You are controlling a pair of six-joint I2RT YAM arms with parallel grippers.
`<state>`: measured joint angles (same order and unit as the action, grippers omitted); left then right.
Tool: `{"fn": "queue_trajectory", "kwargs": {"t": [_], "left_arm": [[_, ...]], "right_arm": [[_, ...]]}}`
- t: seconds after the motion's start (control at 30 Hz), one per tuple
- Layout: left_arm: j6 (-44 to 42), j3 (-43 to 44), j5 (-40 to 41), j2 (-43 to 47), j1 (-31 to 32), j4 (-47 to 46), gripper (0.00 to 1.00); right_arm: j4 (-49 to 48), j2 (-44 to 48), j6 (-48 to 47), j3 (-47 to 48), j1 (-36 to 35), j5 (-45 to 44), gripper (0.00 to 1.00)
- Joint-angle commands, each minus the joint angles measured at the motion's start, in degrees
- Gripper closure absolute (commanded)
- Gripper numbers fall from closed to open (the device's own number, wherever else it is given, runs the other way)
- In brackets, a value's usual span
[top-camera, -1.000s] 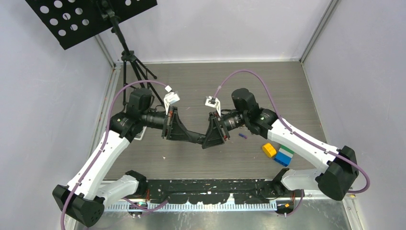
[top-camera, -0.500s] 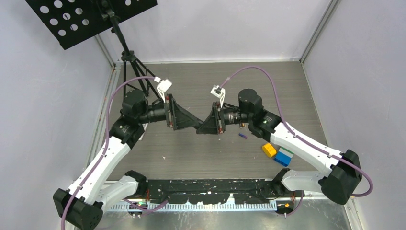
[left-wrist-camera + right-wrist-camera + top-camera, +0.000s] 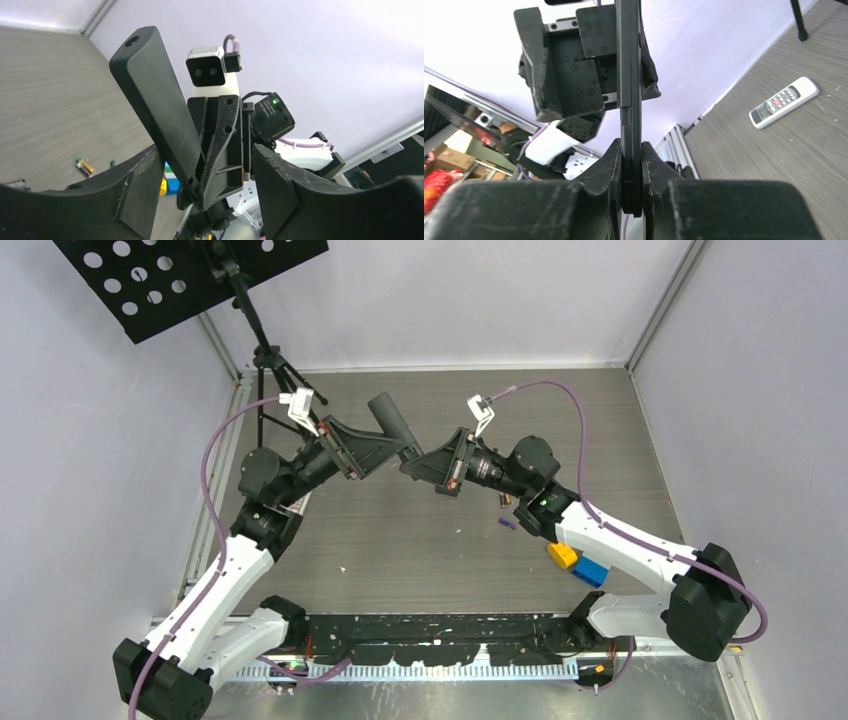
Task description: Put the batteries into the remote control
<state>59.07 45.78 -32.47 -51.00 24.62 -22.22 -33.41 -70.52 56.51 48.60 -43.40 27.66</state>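
My right gripper [image 3: 631,175] is shut on the lower end of the black remote control [image 3: 629,75], seen edge-on here. From above, the remote control [image 3: 389,421] sticks up and toward the far side, over mid-table. My left gripper [image 3: 210,200] is open, with one finger on each side of the remote's [image 3: 155,100] lower end and of the right gripper's tip, not touching it. The two grippers, left [image 3: 400,448] and right [image 3: 410,464], meet tip to tip. A purple-blue battery [image 3: 506,524] and a gold-and-black one [image 3: 505,500] lie on the table under the right arm. The gold-and-black battery [image 3: 85,166] and a green one [image 3: 113,163] also show in the left wrist view.
A yellow block [image 3: 562,554] and a blue-and-green block [image 3: 592,568] sit at the right front. A white handset [image 3: 784,101] lies on the table by the left wall. A tripod stand [image 3: 268,360] with a black perforated plate [image 3: 180,270] occupies the far left corner.
The left gripper has opened and let go of the remote. Both grippers have moved toward the far side, and the remote now points up and away, held by the right gripper alone.
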Motion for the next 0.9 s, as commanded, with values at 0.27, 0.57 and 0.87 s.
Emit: {"fn": "queue_trajectory", "kwargs": {"t": [0.27, 0.57, 0.87], "left_arm": [[4.3, -0.8, 2.6, -1.9, 0.1, -13.9, 0.38], [5.5, -0.8, 2.0, -4.3, 0.0, -14.3, 0.61], [3.5, -2.3, 2.2, -4.0, -0.8, -14.6, 1.00]], "right_arm": [[-11.7, 1.3, 11.6, -1.6, -0.2, 1.9, 1.00], [-12.3, 0.8, 12.3, -2.1, -0.2, 4.1, 1.00], [-7.0, 1.4, 11.1, -2.2, 0.0, 5.0, 0.68]]}}
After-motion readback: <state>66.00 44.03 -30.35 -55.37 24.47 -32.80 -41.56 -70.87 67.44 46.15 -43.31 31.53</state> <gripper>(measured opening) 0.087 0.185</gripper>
